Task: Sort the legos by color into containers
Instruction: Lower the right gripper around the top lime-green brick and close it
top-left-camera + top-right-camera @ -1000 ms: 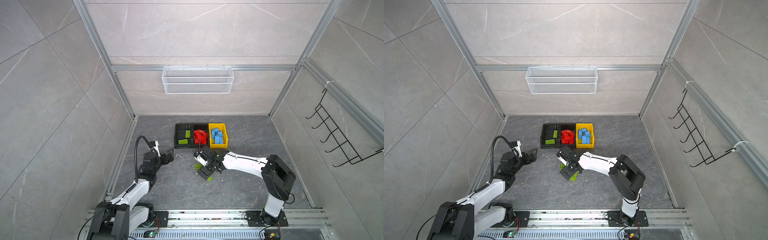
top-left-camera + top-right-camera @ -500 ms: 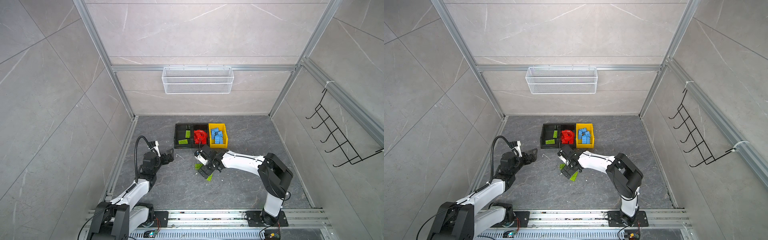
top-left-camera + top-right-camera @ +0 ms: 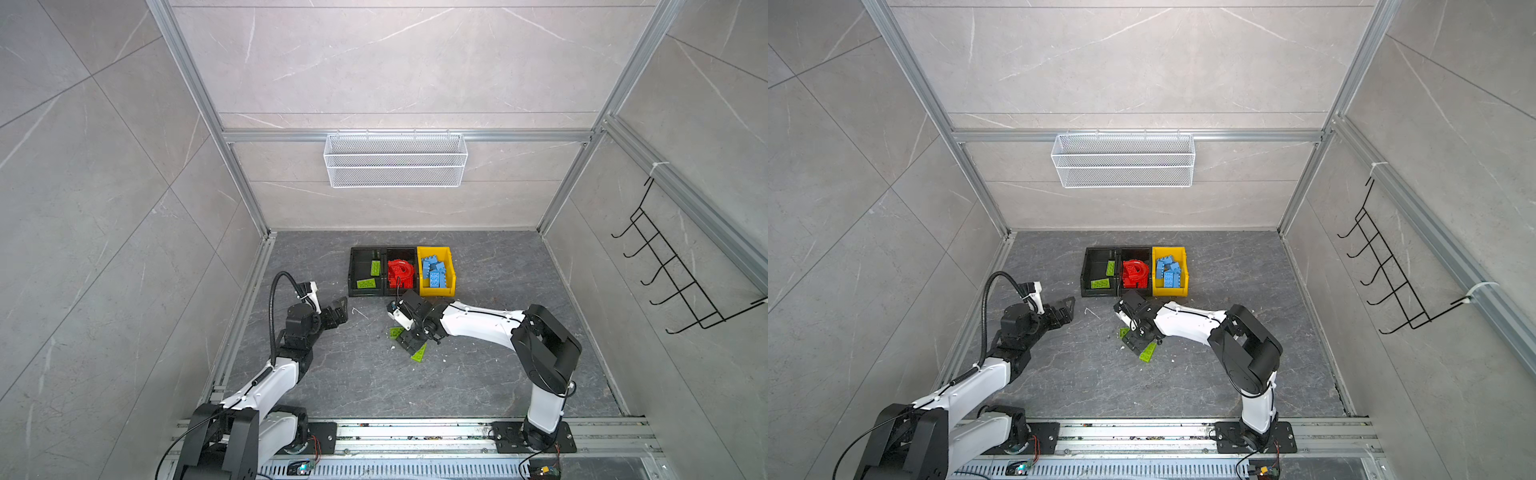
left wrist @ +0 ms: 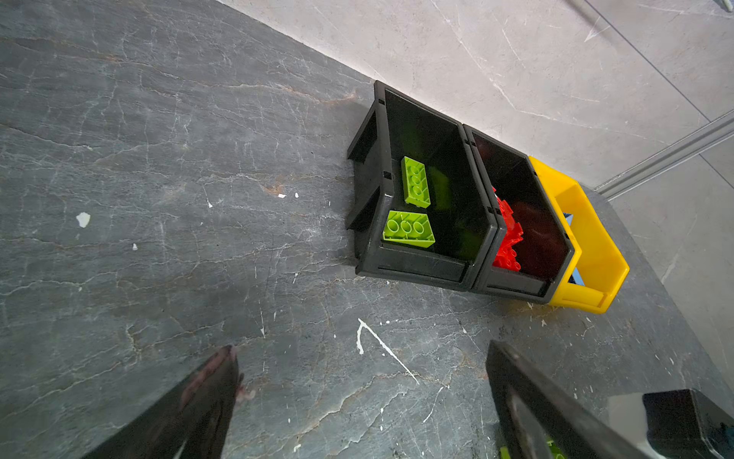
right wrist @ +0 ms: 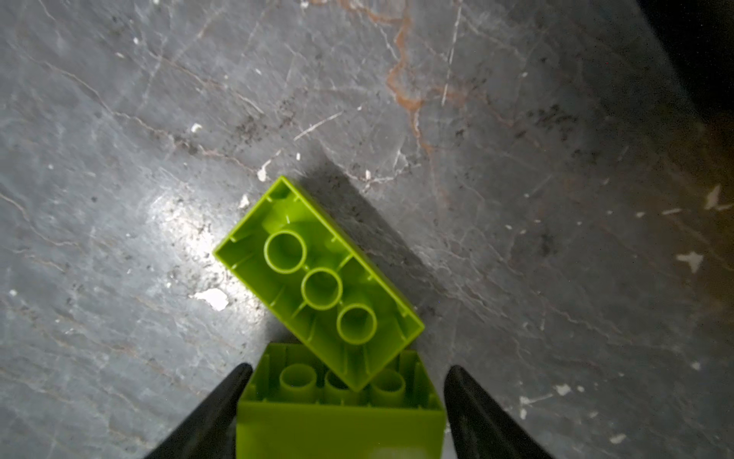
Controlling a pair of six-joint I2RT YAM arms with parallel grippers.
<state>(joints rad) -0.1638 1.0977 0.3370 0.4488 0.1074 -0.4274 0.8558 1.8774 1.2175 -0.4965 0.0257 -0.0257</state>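
Three containers stand in a row at the back. The left black bin (image 3: 354, 274) (image 4: 373, 159) holds two lime green legos (image 3: 365, 284). The middle black bin (image 3: 401, 250) holds red legos (image 3: 401, 272), and the yellow bin (image 3: 451, 286) holds blue legos (image 3: 434, 272). My right gripper (image 3: 409, 343) (image 5: 347, 367) is down at the floor, open. Its fingers closely flank a lime green brick (image 5: 341, 421), with a thin gap on one side. A second green brick (image 5: 317, 278) (image 3: 419, 352) leans upside down on it. Another green piece (image 3: 395, 331) lies beside the gripper. My left gripper (image 3: 338, 309) (image 4: 361, 347) hangs open and empty.
A white wire basket (image 3: 395, 162) hangs on the back wall. A black hook rack (image 3: 673, 274) is on the right wall. An aluminium rail (image 3: 415, 428) runs along the front. White flecks dot the grey floor (image 4: 198, 198).
My right gripper's jaws have narrowed around the green brick on the floor, and that arm shifted slightly. The left arm has not moved.
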